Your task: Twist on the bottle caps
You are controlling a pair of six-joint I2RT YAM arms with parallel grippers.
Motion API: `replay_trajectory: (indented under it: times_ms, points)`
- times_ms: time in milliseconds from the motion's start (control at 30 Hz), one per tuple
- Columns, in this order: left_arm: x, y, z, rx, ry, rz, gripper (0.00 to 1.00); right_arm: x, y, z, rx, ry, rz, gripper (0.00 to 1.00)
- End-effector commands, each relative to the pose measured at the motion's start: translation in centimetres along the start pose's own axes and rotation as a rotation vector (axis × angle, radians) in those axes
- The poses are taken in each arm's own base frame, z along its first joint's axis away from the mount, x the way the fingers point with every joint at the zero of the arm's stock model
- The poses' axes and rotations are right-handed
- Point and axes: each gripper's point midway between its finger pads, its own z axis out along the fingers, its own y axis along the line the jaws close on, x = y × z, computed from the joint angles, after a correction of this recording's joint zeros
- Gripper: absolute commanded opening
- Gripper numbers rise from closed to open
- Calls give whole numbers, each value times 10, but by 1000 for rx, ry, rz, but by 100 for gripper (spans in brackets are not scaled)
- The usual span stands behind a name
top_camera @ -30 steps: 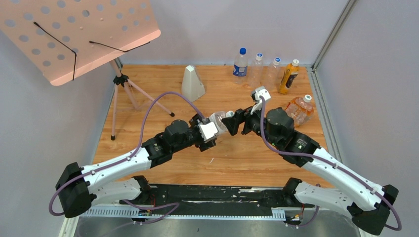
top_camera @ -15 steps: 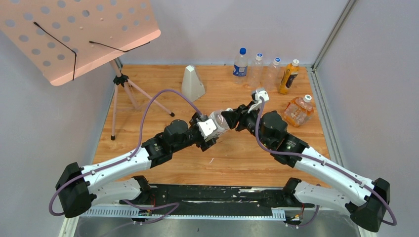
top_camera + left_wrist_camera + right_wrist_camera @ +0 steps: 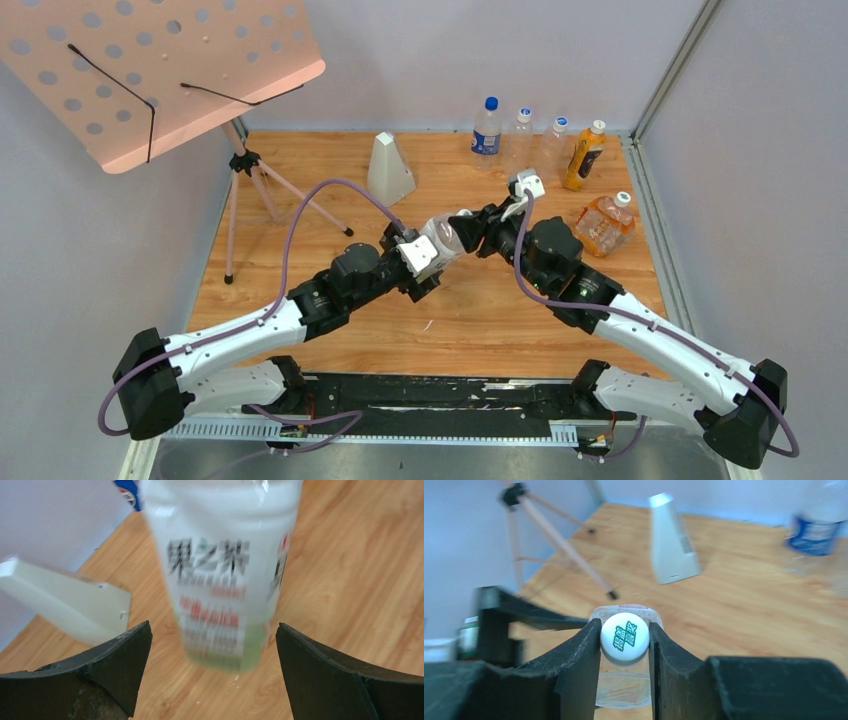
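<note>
The larger clear bottle (image 3: 443,233) with the green-white label (image 3: 220,570) hangs roughly level above the table between my two arms. Its white bottle cap (image 3: 625,637), printed with green characters, sits on the neck, and my right gripper (image 3: 625,630) is shut on it from both sides. My left gripper (image 3: 212,626) is open; its fingers (image 3: 125,652) stand either side of the bottle's base with a gap and do not touch it. The smaller bottle (image 3: 603,224) with the orange label stands at the right, a white cap (image 3: 622,199) on it.
A white pyramid-shaped object (image 3: 389,168) stands at the back middle. A blue-labelled bottle (image 3: 486,127), two clear bottles (image 3: 521,135) and an orange juice bottle (image 3: 584,155) line the back edge. A pink music stand (image 3: 150,70) on a tripod (image 3: 245,190) is at the left.
My right gripper has closed on the white cap. My left gripper has opened off the bottle's body. Both grippers and the bottle have shifted slightly toward the back.
</note>
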Motion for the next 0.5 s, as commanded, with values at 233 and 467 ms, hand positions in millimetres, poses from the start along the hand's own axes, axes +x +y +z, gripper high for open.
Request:
replay_trajectory:
  times_ms: [233,467]
  points:
    - [-25,89,-27,-363,-46,-56,100,-49,-150,4,507,-38,-276,0]
    - [-24,113,-40,-461,-35,-52,100,-42,-221,6,671,-5,-281,0]
